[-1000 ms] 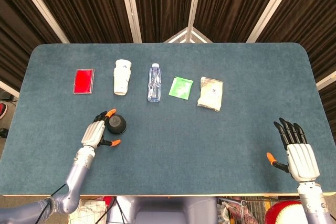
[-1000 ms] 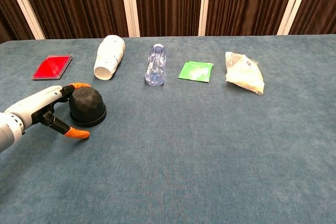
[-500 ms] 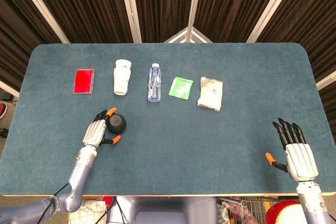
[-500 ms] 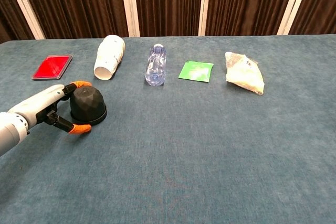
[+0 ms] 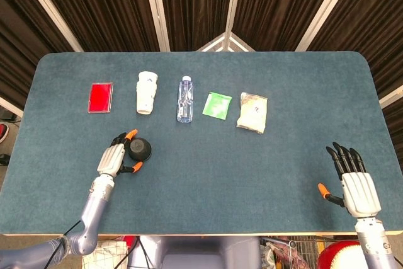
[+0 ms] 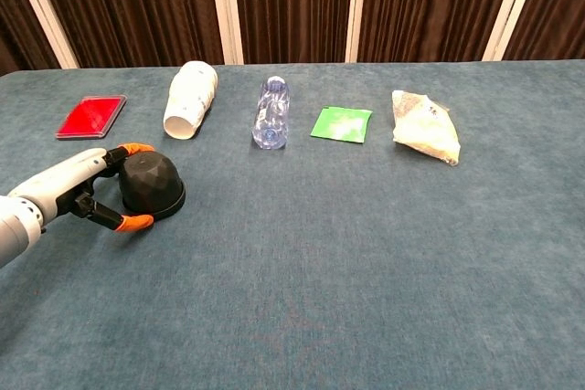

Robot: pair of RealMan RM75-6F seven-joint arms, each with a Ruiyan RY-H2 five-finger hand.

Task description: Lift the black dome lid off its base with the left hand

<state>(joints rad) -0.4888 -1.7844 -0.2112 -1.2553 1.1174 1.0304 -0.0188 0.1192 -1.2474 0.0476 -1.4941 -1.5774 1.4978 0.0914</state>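
While you look down from the head view, your left robot hand (image 5: 115,158) cups the black faceted dome lid (image 5: 139,148) on the blue felt tabletop (image 5: 208,174) — fingers spread around it; your right robot hand (image 5: 354,181) hovers open above the tabletop, released. From the chest view, orange fingertips (image 6: 135,222) bracket the lid (image 6: 152,183), contact unclear — it sits near the white paper cup (image 6: 189,98).

I see both views evenly and brightly lit from above, sharp throughout, with soft faint shadows, no glare, dim curtains (image 6: 292,2) behind.
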